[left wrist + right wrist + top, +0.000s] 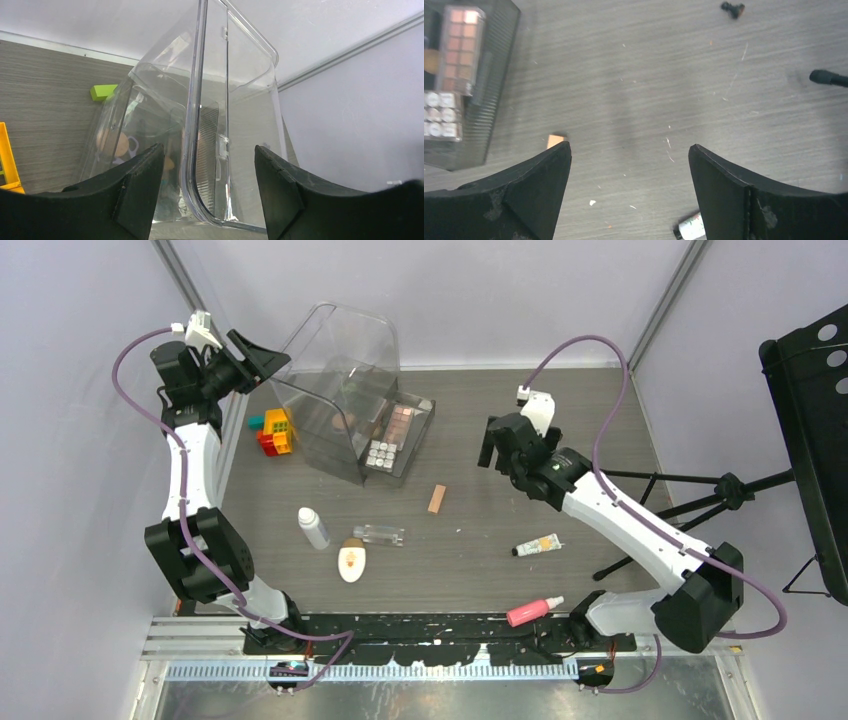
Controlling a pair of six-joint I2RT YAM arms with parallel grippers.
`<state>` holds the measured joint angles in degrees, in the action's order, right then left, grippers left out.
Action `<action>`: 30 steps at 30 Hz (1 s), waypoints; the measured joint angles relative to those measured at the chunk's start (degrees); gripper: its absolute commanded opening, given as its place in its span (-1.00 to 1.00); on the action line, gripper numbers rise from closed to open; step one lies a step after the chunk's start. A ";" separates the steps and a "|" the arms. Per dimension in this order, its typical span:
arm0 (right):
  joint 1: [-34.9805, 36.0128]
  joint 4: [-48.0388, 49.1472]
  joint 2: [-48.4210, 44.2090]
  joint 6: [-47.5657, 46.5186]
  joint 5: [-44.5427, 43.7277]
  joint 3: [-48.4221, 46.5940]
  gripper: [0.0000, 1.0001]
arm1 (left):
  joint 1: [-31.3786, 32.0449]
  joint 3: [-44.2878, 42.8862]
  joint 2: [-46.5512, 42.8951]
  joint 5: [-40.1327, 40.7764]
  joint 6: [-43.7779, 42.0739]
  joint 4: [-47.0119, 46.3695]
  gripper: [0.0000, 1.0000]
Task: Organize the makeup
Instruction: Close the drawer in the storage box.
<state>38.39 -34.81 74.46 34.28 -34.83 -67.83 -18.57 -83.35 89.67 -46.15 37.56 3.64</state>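
L gripper (262, 357) is in the upper left of the top view, just beside the top corner of the big clear case (340, 370). Its jaws are wide apart & hold nothing. In the L wrist view the case's thin edge shows in the gap btw the two black fingers (135, 190). Can't tell if it touches them. Toy bricks (273, 432) sit just left of the case.

R gripper (490, 458) is right of centre, over the grey table (470, 570). Its jaws are spread too, w/ nothing in them.

The case's drawer (426, 425) sticks out to the right. In it lie a square-pan palette (402, 420) w/ pink-brown pans & a white-pan palette (380, 454).

Some other makeup lies loose on the table. Peach block (437, 499) is near the middle. Lower left of it are the white bottle (313, 528), the clear bottle (379, 534) lying flat, & the white oval compact (351, 562). Cream tube (538, 545) is to the lower right. Pink bottle (534, 611) is at the bottom, close to the arm bases.
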 measured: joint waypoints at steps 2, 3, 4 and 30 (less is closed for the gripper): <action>0.00 -0.70 -0.37 0.37 0.13 1.62 0.85 | 0.00 0.04 0.00 0.00 0.00 0.00 0.36; 0.00 -0.79 -0.48 0.61 0.28 2.54 0.86 | 0.00 0.04 0.00 0.02 0.00 0.00 0.36; 0.00 -0.94 -0.50 0.98 0.48 3.43 0.87 | 0.00 0.04 0.00 0.02 0.00 0.00 0.36; -0.26 -0.07 7.98 8.59 11.98 5.38 0.96 | -0.20 0.04 0.00 -0.24 1.25 -0.46 0.37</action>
<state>38.13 -34.87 82.43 42.87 -22.85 -62.46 -18.76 -83.31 89.67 -46.39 38.81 3.18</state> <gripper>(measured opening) 0.983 0.682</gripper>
